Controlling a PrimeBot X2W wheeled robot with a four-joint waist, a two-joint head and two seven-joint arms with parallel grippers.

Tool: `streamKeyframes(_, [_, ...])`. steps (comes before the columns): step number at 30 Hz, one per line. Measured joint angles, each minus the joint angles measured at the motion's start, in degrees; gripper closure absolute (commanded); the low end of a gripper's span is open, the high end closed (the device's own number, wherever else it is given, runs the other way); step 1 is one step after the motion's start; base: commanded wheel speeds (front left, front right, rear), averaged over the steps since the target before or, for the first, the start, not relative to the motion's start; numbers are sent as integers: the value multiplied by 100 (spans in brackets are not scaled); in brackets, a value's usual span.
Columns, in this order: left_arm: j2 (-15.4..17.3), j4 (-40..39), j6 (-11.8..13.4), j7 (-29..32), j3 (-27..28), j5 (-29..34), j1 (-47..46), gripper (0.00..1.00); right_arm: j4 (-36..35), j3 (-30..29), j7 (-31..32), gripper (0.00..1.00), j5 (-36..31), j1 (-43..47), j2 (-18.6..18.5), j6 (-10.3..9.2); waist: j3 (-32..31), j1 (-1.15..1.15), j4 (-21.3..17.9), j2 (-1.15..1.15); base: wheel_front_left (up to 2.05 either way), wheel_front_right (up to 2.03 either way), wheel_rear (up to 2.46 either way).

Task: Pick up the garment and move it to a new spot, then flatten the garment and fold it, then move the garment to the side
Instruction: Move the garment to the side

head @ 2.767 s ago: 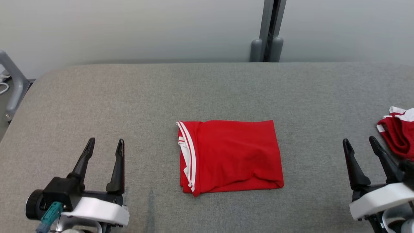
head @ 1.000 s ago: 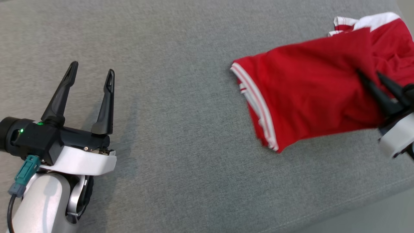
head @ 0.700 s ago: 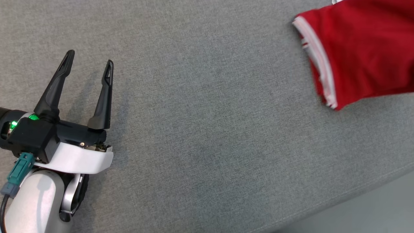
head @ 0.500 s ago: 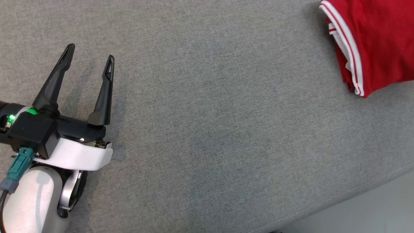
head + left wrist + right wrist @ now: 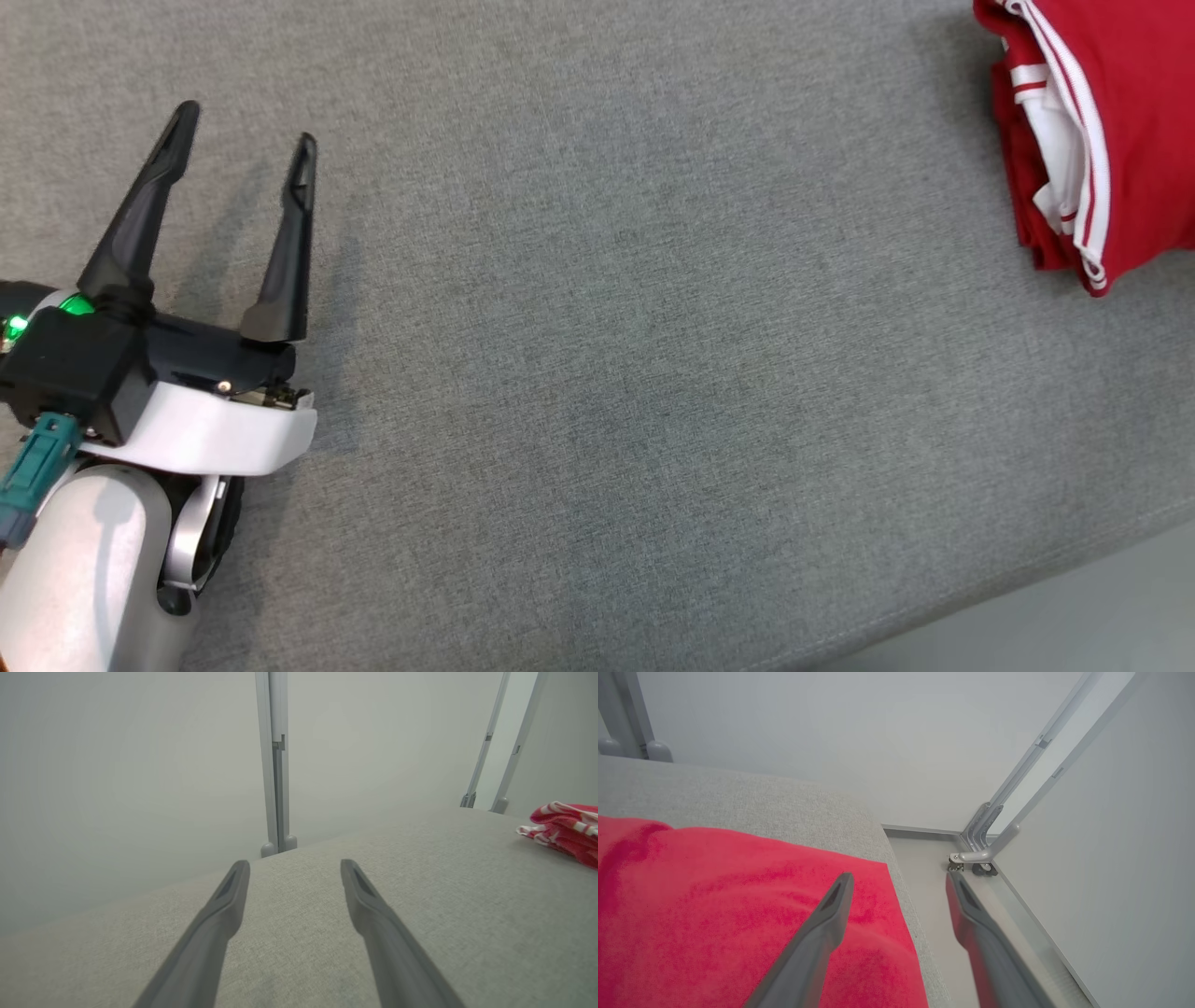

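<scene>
Because it looks folded, red white-trimmed cloth garment (image 5: 1102, 140) sits at grey fabric tabletop's (image 5: 597, 373) right edge.
Spread and empty: right gripper (image 5: 899, 878), left gripper (image 5: 246, 123).

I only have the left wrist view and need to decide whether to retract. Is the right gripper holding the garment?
Observer: No. In the right wrist view the right gripper is open, its fingers spread above the red garment.
Operator: Is the garment folded?
Observer: Yes. The head view shows it folded in layers, with the white-striped edge facing the left gripper.
Operator: How close is it to the edge?
Observer: Its corner reaches the rim of the grey surface, and one finger hangs over the floor beyond it.
</scene>
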Motion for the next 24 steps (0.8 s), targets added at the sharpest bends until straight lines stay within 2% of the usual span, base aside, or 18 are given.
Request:
streamKeyframes(5, [-99, 126, 163, -197, 202, -190, 217, 0, -157, -428, -276, 0, -74, 97, 364, 0, -299, 0, 18, 0, 0, 0, 0])
streamKeyframes(9, [-135, 227, 265, -341, 359, -325, 428, 0, -614, -737, -324, 0, -325, 437, 725, -1, -624, 0, 74, 0, 0, 0, 0])
streamKeyframes(15, [-246, 283, 430, -412, 464, -465, 779, 0, -1762, -1124, -342, 0, -769, 1107, 1406, -1, -1109, 0, 306, 0, 0, 0, 0])
streamKeyframes(19, [-301, 291, 519, -447, 547, -587, 1072, 0, -2562, -1088, -200, 0, -999, 1577, 1942, -1, -1377, 0, 526, 0, 0, 0, 0])
streamKeyframes(24, [-378, 332, 571, -492, 580, -722, 1338, 0, -3355, -999, 85, 0, -1220, 2140, 2439, -1, -1675, 0, 815, 0, 0, 0, 0])
